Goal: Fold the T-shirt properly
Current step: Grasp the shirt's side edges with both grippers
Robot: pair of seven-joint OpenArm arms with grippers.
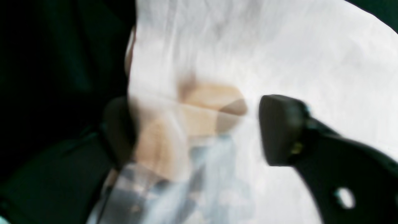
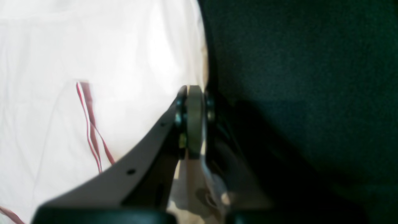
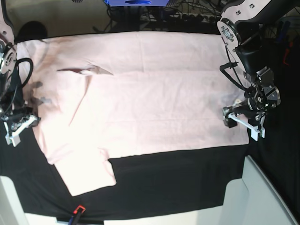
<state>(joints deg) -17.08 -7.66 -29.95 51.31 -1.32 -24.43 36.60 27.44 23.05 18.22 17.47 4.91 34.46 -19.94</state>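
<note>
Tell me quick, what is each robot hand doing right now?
Left gripper: open, fingers on either side of the T-shirt edge.
Right gripper: closed, pinching the T-shirt's edge.

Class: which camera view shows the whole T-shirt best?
The base view: the T-shirt lies spread on the black cloth, outline and a sleeve visible. Both wrist views show only close-up patches of pale fabric at its edges.
</note>
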